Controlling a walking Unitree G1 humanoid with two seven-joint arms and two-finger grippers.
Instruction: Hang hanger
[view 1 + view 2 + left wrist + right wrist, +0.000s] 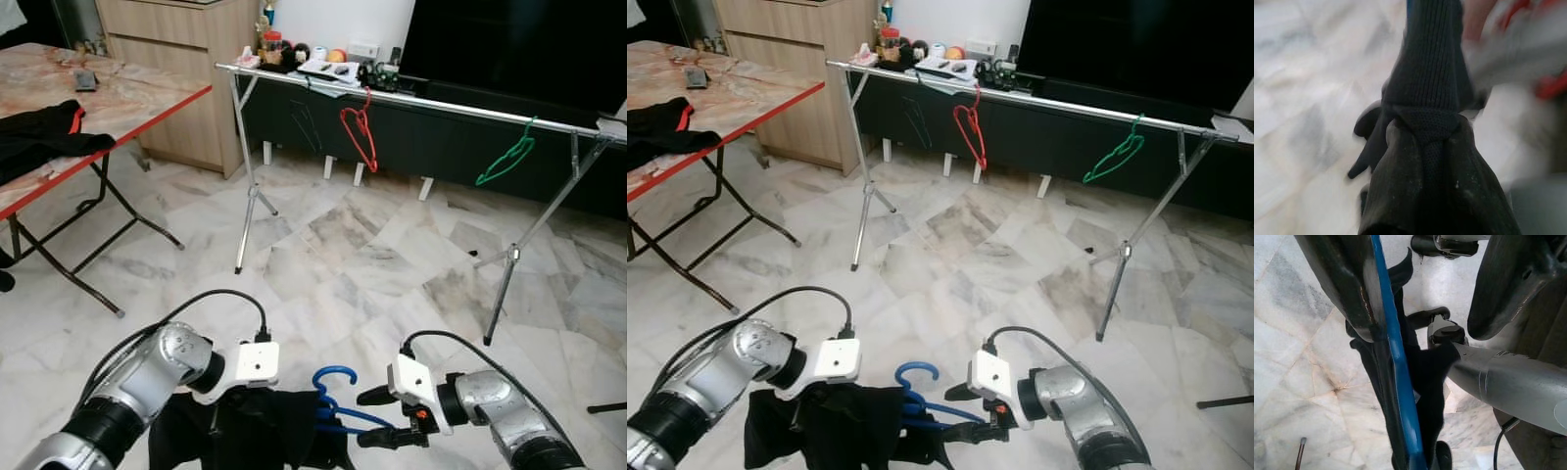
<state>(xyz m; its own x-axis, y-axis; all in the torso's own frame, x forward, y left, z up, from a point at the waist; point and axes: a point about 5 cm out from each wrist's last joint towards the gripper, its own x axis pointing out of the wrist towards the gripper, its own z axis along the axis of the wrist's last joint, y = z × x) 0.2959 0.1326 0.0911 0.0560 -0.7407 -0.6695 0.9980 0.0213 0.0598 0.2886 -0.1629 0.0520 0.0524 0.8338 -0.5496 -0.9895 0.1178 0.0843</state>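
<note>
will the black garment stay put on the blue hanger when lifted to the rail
Probably floppy: the black garment sags in folds below the blue hanger. It may slide, since the hanger looks thin and smooth. Likely light; the left gripper pinches it.

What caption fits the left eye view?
Robot's left gripper holds a black garment with blue hanger before a rail bearing red and green hangers.
</note>
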